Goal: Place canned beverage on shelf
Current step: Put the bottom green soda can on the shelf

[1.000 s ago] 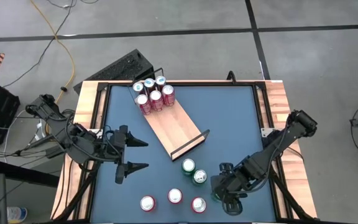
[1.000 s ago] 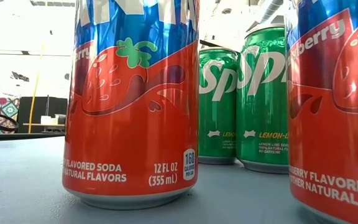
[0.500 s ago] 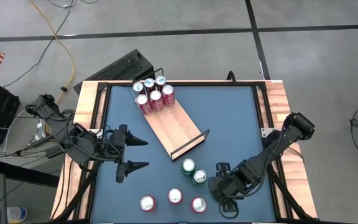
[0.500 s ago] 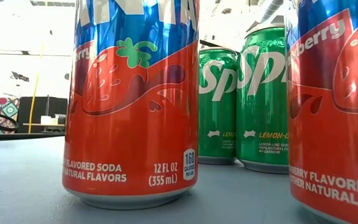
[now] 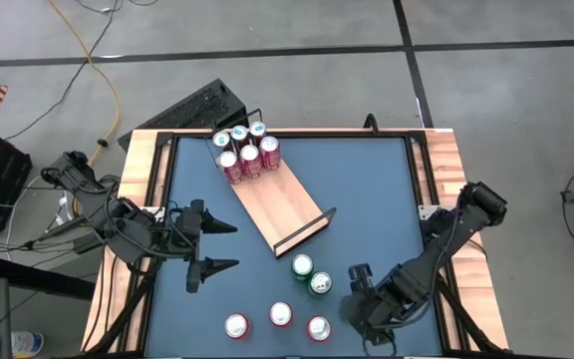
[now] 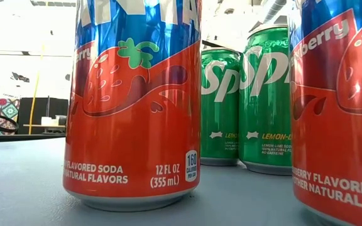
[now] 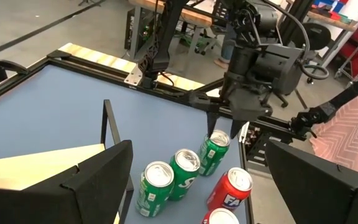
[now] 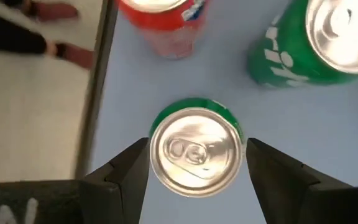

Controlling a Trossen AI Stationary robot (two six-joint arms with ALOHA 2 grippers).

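Right gripper [image 8: 194, 165] was hovering straight over a green can [image 8: 195, 151] near the table's front right corner, fingers spread w/ one on each side of the can, not touching it afaict. So open, nothing clamped yet. From the left wrist cam you could see that arm hanging right above the can [image 7: 214, 151], tips down by its top.

Handling-wise: standard aluminium soda can, prob full so it'd have some heft, but the wall's thin and smooth painted metal, so slippery-ish and it'll dent if squeezed hard. Round body means the pads only meet it on two narrow lines. I'd take it on the sides just below the top rim, centred, so it doesn't roll out sideways or tip. Lid was shiny bare metal w/ a pull tab, sides glossy green.

The shelf [image 5: 285, 203] was a flat pale wood board w/ thin black wire rails at the ends, lying diagonal mid-table, well apart from the target can. Six cans [image 5: 246, 151] already bunched at its far end, rest of the board bare. Two more green cans [image 5: 311, 275] sat between the shelf and the front edge, three red ones [image 5: 279, 320] in a row nearer the front. Tabletop was matte blue, wood edging round it.

Left gripper [image 5: 214, 246] parked on the left side, fingers wide apart, holding nothing.
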